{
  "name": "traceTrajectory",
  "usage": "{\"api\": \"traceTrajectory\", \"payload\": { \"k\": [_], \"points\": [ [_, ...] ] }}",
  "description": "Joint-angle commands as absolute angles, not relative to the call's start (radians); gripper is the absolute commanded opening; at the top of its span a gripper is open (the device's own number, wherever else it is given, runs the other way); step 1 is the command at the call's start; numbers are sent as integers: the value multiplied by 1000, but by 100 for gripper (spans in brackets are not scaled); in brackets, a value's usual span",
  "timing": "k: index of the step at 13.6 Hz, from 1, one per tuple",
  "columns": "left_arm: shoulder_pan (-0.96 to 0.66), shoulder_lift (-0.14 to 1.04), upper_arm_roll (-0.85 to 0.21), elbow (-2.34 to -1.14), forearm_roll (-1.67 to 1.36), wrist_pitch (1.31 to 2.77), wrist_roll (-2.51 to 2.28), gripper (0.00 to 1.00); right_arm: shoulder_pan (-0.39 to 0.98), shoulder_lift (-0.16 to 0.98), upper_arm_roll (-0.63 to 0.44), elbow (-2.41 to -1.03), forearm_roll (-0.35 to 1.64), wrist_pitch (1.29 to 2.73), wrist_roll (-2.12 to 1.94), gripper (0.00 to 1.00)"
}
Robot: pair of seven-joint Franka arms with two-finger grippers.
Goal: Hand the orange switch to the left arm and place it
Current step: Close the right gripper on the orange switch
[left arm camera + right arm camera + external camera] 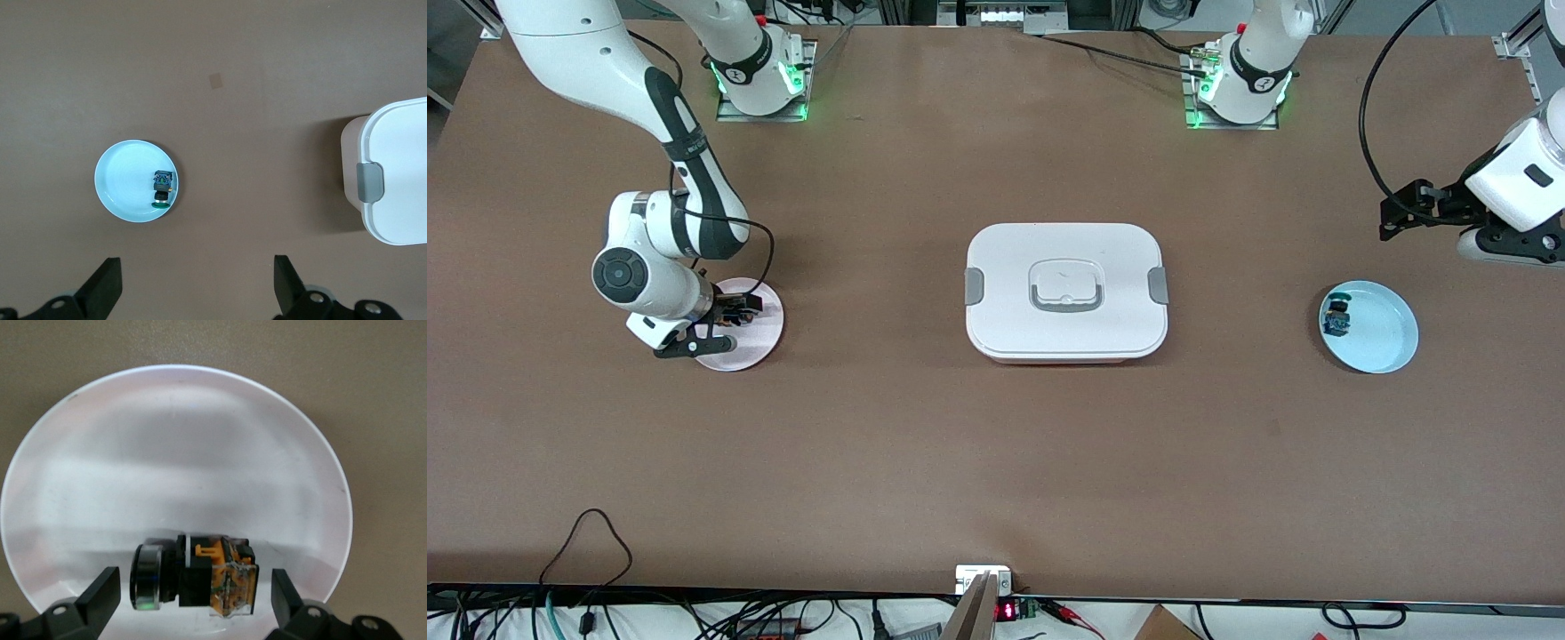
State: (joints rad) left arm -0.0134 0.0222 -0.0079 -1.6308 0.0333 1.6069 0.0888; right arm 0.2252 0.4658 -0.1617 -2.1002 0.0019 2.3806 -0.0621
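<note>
The right gripper (734, 313) hangs low over the pink plate (760, 342) at mid-left of the front view, fingers spread either side of the orange switch (200, 580), not yet touching; the switch lies on its side on that plate; the left gripper (1396, 213), also spread, waits at upper right near the blue plate (1383, 333). Risk: closing off-centre may roll the switch away; a low carry toward the centre may strike the box (1065, 292).
</note>
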Motion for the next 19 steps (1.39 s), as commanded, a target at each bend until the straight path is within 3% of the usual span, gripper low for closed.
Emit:
{"api": "traceTrajectory", "payload": {
  "k": [1, 7, 11, 13, 14, 19],
  "points": [
    [-17, 35, -11, -1603, 60, 1598, 94, 100, 222, 472, -161, -2102, 14, 2390, -84, 99],
    [-17, 37, -11, -1603, 60, 1600, 95, 100, 224, 488, -161, -2100, 14, 2390, -86, 93],
    [-15, 37, -11, -1597, 61, 1601, 97, 100, 222, 488, -161, -2092, 14, 2382, -86, 68],
    [-9, 44, -11, -1592, 58, 1605, 101, 100, 222, 488, -160, -2085, 14, 2379, -86, 63],
    [-12, 44, -9, -1589, 60, 1605, 103, 100, 222, 488, -160, -2083, 14, 2378, -84, 47],
    [-12, 40, -11, -1588, 60, 1598, 100, 100, 206, 460, -161, -2079, 14, 2366, -145, 27]
  ]
}}
